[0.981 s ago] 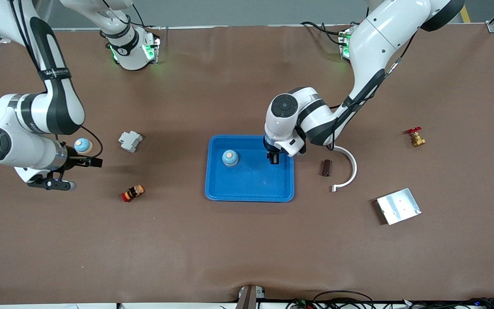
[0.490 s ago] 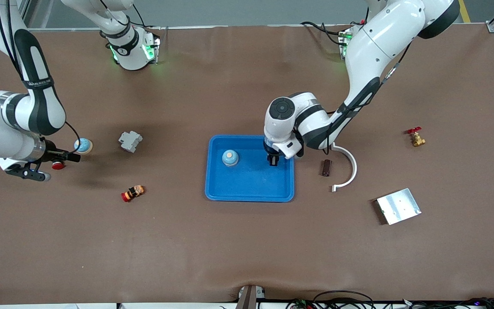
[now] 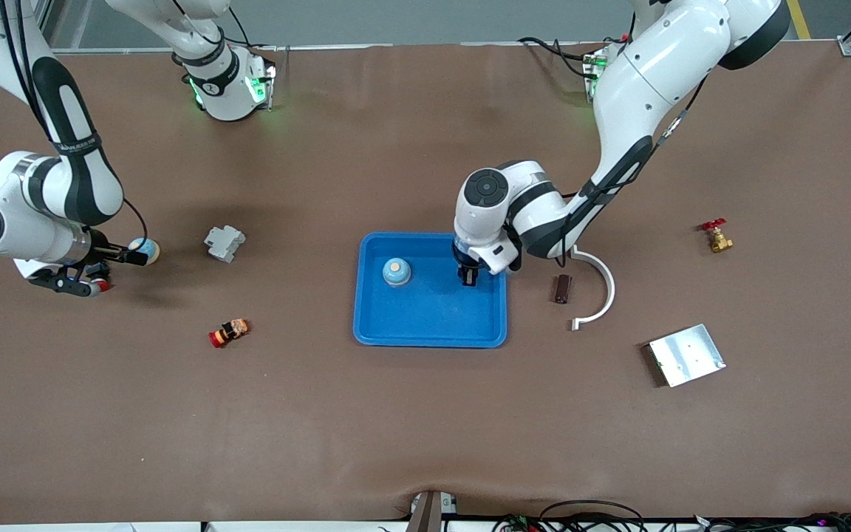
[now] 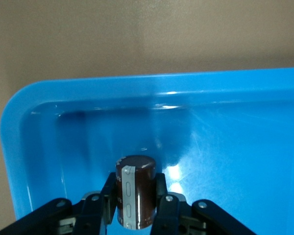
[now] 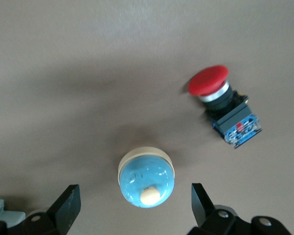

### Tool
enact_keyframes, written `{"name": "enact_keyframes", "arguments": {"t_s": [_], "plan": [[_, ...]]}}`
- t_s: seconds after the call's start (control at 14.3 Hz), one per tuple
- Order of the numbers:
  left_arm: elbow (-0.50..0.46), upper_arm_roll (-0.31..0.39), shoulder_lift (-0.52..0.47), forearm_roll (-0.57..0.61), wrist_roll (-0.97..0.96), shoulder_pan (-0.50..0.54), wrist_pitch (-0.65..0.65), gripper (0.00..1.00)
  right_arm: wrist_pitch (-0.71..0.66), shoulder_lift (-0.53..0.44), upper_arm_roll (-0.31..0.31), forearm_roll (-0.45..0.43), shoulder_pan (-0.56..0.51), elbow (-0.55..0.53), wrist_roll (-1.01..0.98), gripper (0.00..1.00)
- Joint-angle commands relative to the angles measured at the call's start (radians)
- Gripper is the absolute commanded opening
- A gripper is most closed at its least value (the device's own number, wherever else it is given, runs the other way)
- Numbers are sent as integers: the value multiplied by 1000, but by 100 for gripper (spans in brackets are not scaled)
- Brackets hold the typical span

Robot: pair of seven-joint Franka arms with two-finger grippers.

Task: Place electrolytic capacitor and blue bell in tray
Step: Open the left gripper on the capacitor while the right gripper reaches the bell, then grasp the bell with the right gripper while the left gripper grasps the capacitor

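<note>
Over the blue tray at the middle of the surface, the left gripper hangs low above the tray's corner nearest the left arm's base; a blue bell already sits inside. Toward the right arm's end, the right gripper hovers over a second blue bell.

In the left wrist view, the jaws clamp the electrolytic capacitor lying on its side, its long axis level, just above the tray floor.

In the right wrist view, the jaws stand apart, the second bell between them, beside a red pushbutton.
</note>
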Motion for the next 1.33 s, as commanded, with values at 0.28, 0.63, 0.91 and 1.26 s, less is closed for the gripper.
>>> {"name": "enact_keyframes", "arguments": {"t_s": [0.28,0.63,0.91,1.26], "plan": [[11,7,25,36,-7,-15,35,9,88,28,4,30,-30,-42,-64,100],[12,7,11,37,-9,-9,30,100,103,50,5,44,-33,-58,-84,100],[14,-1,-22,36,0,9,-3,100,125,73,4,116,-33,-61,-182,100],[8,-191,-36,13,297,231,-112,100,125,71,-1,116,-36,-61,-229,100]]}}
